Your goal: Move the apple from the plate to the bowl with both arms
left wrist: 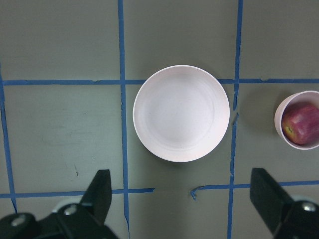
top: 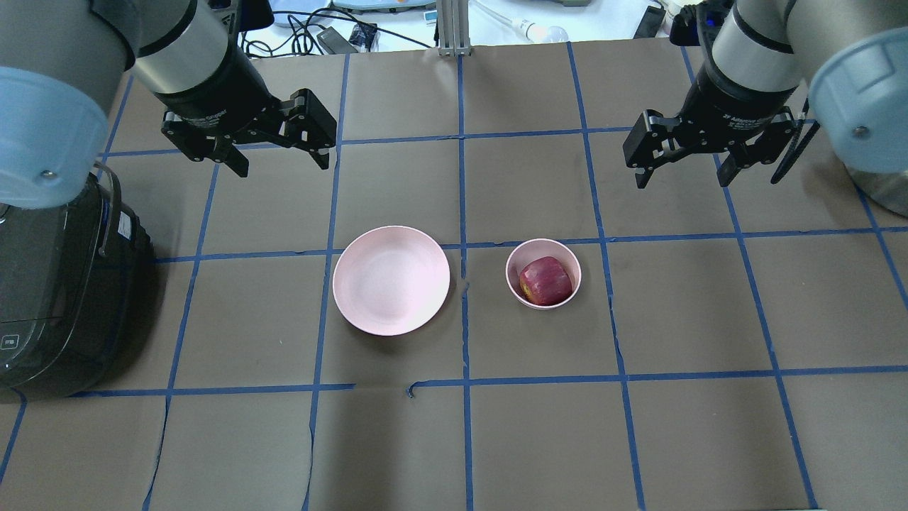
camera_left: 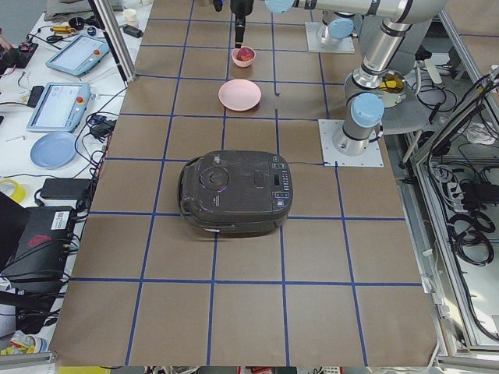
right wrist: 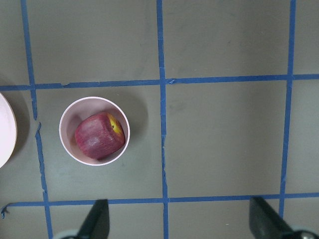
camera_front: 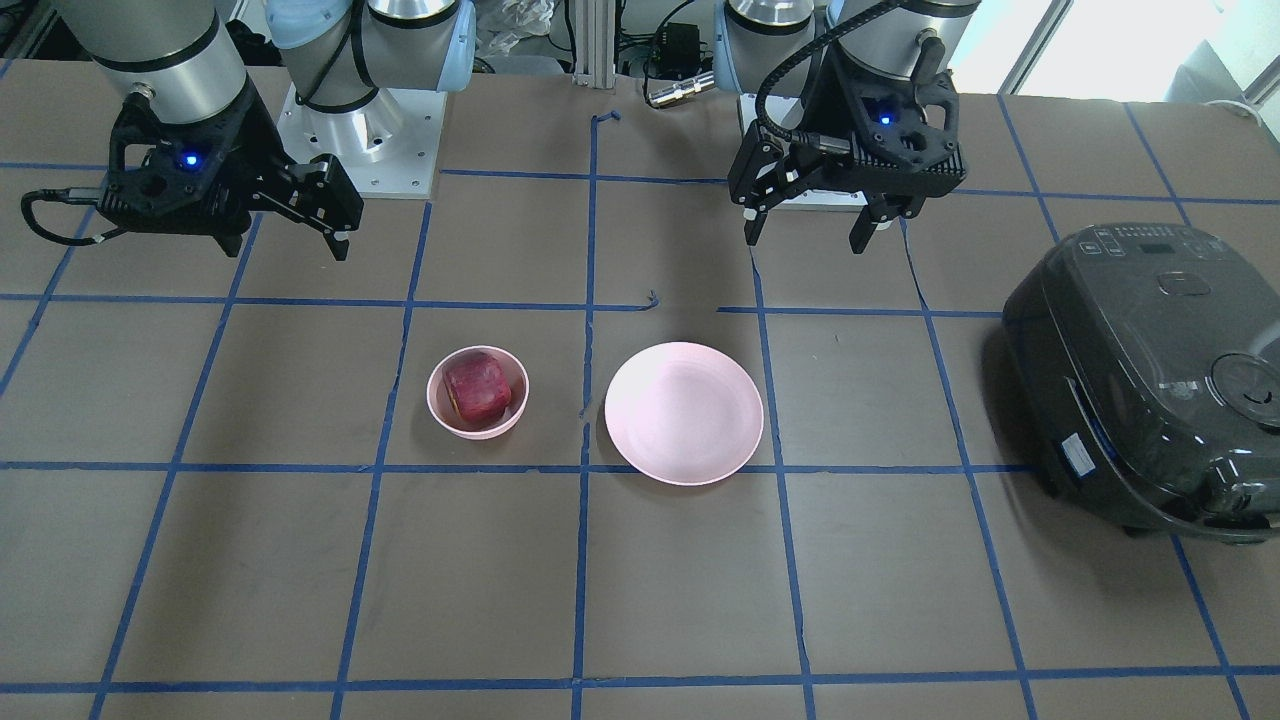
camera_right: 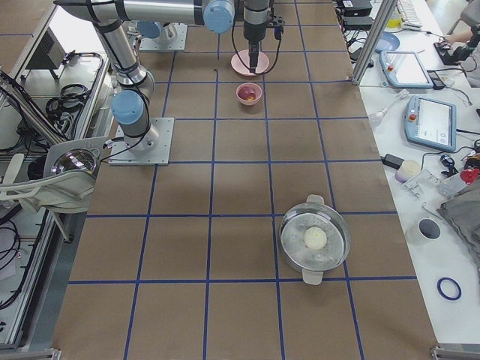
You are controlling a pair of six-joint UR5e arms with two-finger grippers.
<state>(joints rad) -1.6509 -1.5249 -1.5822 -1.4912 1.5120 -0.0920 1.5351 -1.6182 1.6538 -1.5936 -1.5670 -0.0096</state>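
The dark-red apple (top: 545,281) lies inside the small pink bowl (top: 516,282); both also show in the front view, the apple (camera_front: 477,389) in the bowl (camera_front: 440,414). The wide pink plate (top: 391,279) sits empty to the bowl's left in the overhead view and shows in the front view (camera_front: 683,412). My left gripper (top: 280,160) is open and empty, raised behind the plate. My right gripper (top: 682,172) is open and empty, raised behind and to the right of the bowl. In the right wrist view the apple (right wrist: 98,136) shows a yellow patch.
A black rice cooker (top: 50,298) stands at the table's left edge in the overhead view. A metal pot with a lid (camera_right: 314,238) stands far down the table on my right. Blue tape lines grid the brown table.
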